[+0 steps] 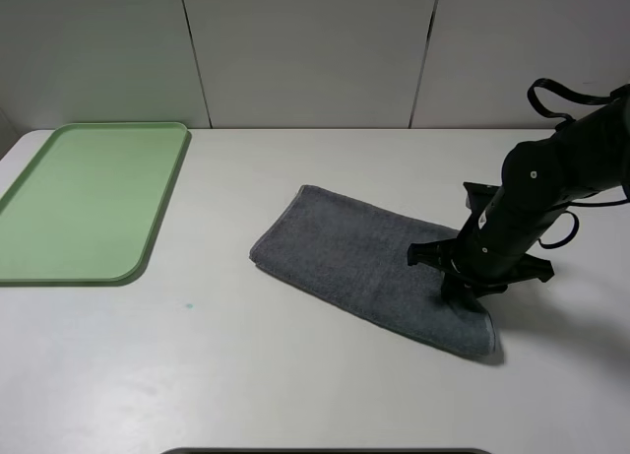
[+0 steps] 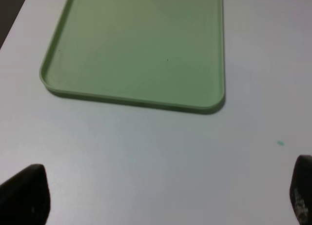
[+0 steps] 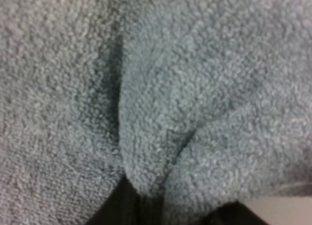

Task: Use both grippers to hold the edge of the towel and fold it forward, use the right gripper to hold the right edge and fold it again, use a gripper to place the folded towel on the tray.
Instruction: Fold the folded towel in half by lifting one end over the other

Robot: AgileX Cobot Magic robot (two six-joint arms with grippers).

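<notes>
The towel is lying on the white desk, right of the middle, folded into a long grey band that is running slantwise from the desk's centre toward the near right. Only its plain grey terry face is showing. The right gripper is pressing down on the band's right end, just inside the near right corner, with its black arm leaning in from the right side. In the right wrist view the cloth is filling nearly the whole picture, and a raised ridge of it is bunching up between the two dark fingertips, so this gripper is clenching on the towel (whether the hem itself is in the pinch cannot be told).

The tray is sitting at the far left of the desk, well apart from the towel, with nothing lying in it. The left gripper is hovering above bare desk near one short end of the tray, not touching it, and its fingertips are standing wide apart at the corners of the left wrist view, released and holding nothing. A tiny green speck is showing on the desk between tray and towel.
</notes>
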